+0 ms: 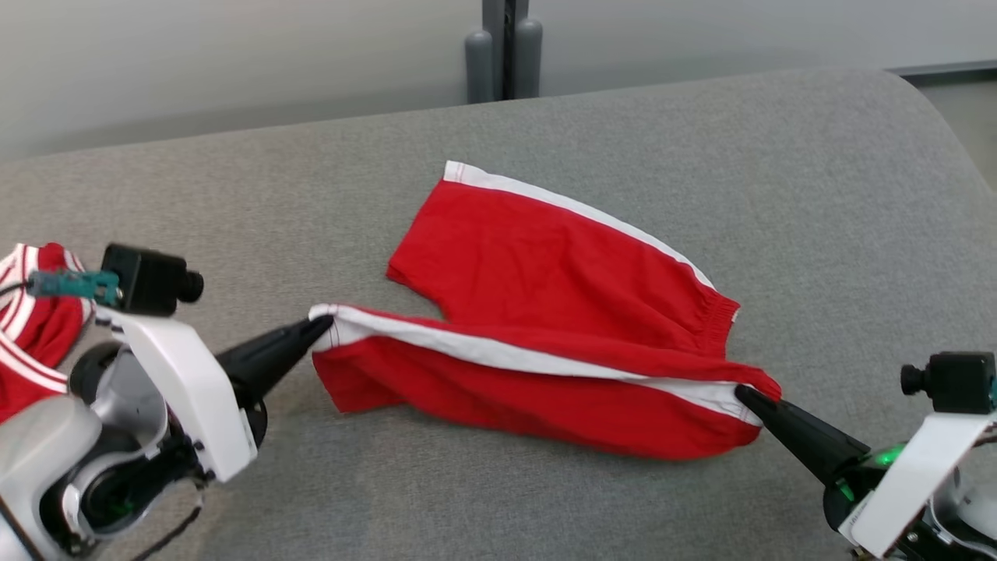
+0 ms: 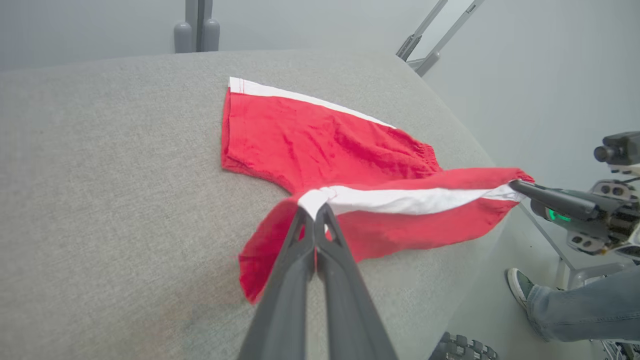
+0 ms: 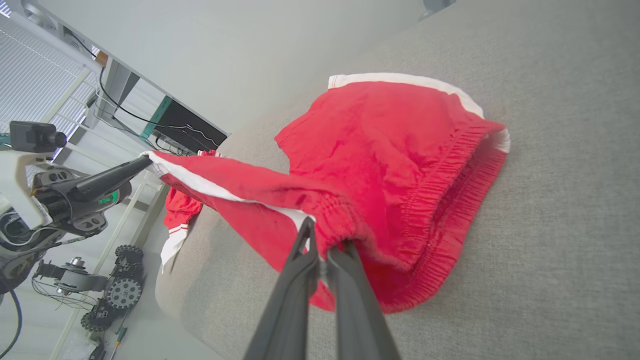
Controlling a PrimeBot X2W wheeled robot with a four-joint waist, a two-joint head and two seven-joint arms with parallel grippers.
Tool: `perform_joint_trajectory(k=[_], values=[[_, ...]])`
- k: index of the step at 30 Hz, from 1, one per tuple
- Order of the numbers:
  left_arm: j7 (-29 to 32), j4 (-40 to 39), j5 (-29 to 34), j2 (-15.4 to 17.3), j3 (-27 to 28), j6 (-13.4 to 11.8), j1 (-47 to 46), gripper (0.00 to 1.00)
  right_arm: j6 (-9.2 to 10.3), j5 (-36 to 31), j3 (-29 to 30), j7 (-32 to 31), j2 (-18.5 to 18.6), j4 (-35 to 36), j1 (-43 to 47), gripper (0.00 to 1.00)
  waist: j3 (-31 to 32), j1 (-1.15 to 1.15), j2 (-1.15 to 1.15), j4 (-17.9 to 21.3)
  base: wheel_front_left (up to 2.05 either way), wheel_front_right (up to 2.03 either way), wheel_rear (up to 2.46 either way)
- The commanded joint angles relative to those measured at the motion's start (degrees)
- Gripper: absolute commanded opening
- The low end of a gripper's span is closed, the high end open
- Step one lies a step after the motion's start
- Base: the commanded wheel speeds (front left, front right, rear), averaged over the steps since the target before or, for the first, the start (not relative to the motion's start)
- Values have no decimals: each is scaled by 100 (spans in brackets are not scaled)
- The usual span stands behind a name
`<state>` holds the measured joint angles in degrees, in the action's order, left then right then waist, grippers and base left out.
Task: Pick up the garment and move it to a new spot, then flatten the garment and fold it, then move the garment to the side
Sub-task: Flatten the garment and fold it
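Across the middle of the grey fabric-covered surface (image 1: 234, 195) lies a pair of red shorts (image 1: 545, 265) with a white stripe down each side. The far leg rests flat, its red hem pointing to the left and its stripe running along the far edge. The near leg is pulled out in a straight line between the two arms, white stripe uppermost.

At the hem end, the left pincer (image 1: 323, 323) is clenched on the white corner of the near leg; in the left wrist view its fingers (image 2: 300, 250) meet right at the stripe's end, and red cloth hangs below them toward the surface. At the waistband end, the right pincer (image 1: 744, 392) is clamped on the gathered elastic edge where stripe meets waistband. The right wrist view shows the waistband bunched and folded open beside the fingers (image 3: 295, 280). The stretched leg seems raised a little off the surface, though its lower edge may touch.

A second red-and-white garment (image 1: 31, 327) lies at the left edge of the surface, behind the left arm. Beyond the far edge stand two grey posts (image 1: 502, 51). A person's shoe (image 2: 520, 285) shows on the floor in the left wrist view.
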<state>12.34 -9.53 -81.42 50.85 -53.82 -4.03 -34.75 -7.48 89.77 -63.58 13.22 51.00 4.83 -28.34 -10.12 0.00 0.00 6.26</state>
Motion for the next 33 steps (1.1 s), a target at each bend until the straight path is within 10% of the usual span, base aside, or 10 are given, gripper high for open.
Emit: perform_joint_trajectory(k=[1,33], values=[[39,100,39,-57,41,41,-160,0,-4,-19,27,-15,-50,-25,-84,0,-127,0,0,123,0,0,0],[1073,4049,839,-1947,-103,963,-3334,0,-4,-543,444,163,-1240,-1007,-1501,0,-1644,0,0,1082,0,0,0]])
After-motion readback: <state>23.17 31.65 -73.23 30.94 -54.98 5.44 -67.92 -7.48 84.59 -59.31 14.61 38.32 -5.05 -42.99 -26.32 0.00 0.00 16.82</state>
